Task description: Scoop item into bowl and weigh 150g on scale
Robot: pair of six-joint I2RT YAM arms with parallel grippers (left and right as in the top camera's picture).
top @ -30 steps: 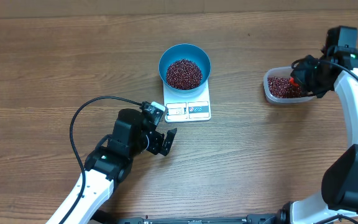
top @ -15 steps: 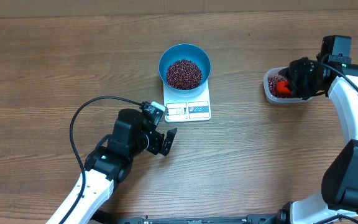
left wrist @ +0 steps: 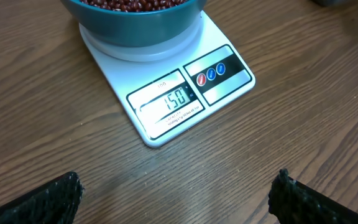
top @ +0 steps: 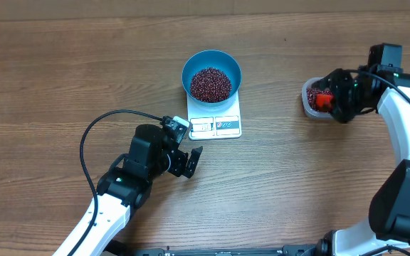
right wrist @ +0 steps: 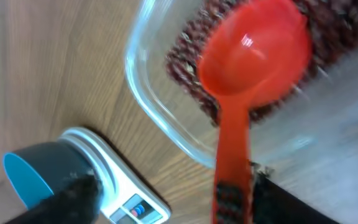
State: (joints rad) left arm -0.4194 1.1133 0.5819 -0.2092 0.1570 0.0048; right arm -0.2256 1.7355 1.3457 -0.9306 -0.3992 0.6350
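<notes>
The blue bowl point(top: 188, 67) stands on the white scale point(top: 226, 126) and holds a heap of red-brown beans point(top: 211, 84). In the left wrist view the scale point(left wrist: 229, 81) shows 150 under the bowl point(left wrist: 142, 25). My left gripper point(top: 187, 162) hovers open above the table just in front of the scale, nothing between its fingers point(left wrist: 42, 199). My right gripper point(top: 333, 102) hovers over the clear tub point(top: 307, 105), jaws wide apart. A red spoon point(right wrist: 257, 53) lies on the tub's beans point(right wrist: 188, 59), its handle beside one finger point(right wrist: 291, 199).
A black cable point(top: 91, 135) loops left of the left arm. The clear tub point(right wrist: 145, 93) sits at the right side of the wooden table point(top: 297, 171), well apart from the scale.
My right gripper has opened and let go of the red spoon, which now lies in the tub; the wrist shifted slightly left. The left arm has not moved.
</notes>
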